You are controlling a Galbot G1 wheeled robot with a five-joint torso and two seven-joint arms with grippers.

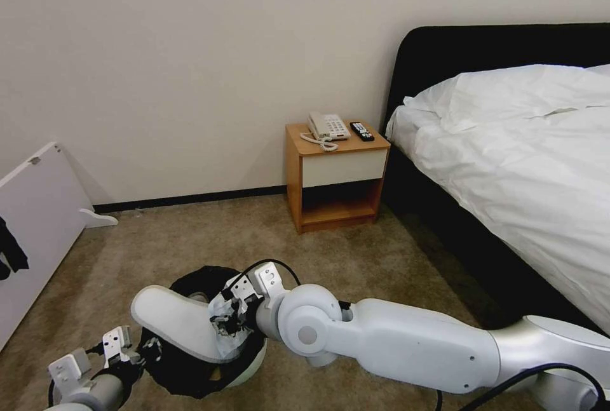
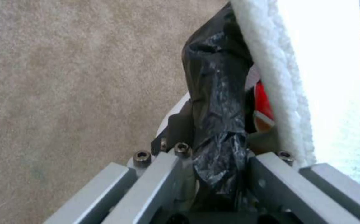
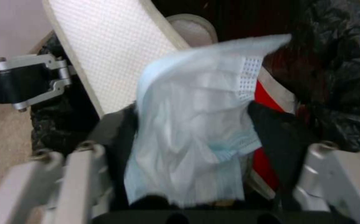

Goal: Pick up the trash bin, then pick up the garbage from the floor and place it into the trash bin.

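Note:
The trash bin, white with a black bag over its rim, is held low over the beige carpet floor. My left gripper is shut on the bagged rim. A white slipper sticks out of the bin, and something red lies inside. My right gripper hangs over the bin's mouth with its jaws wide apart. The pale-blue mask lies loose between them. In the right wrist view the slipper and my left gripper show beyond the mask.
A wooden nightstand with a telephone and a remote stands against the back wall. The bed runs along the right. A white panel leans at the left. Open carpet lies ahead.

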